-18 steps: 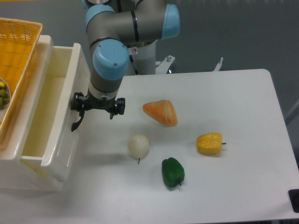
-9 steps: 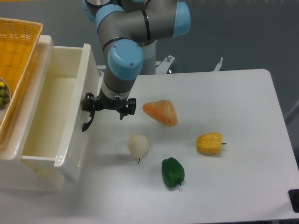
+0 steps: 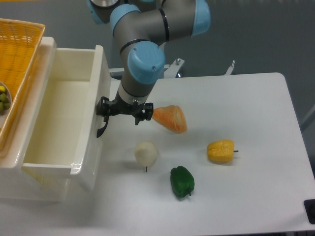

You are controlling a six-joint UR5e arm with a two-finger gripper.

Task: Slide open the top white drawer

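Since the earlier frames, the top white drawer (image 3: 59, 123) at left of frame slides further out. Gripper (image 3: 118, 109) sits at its black handle (image 3: 102, 129), apparently hooked for pulling; finger closure unclear. Interior looks mostly exposed.

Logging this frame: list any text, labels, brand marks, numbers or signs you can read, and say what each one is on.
No readable text in this view.
The top white drawer, the orange basket, the vegetables and the table: no lettering or marks visible.
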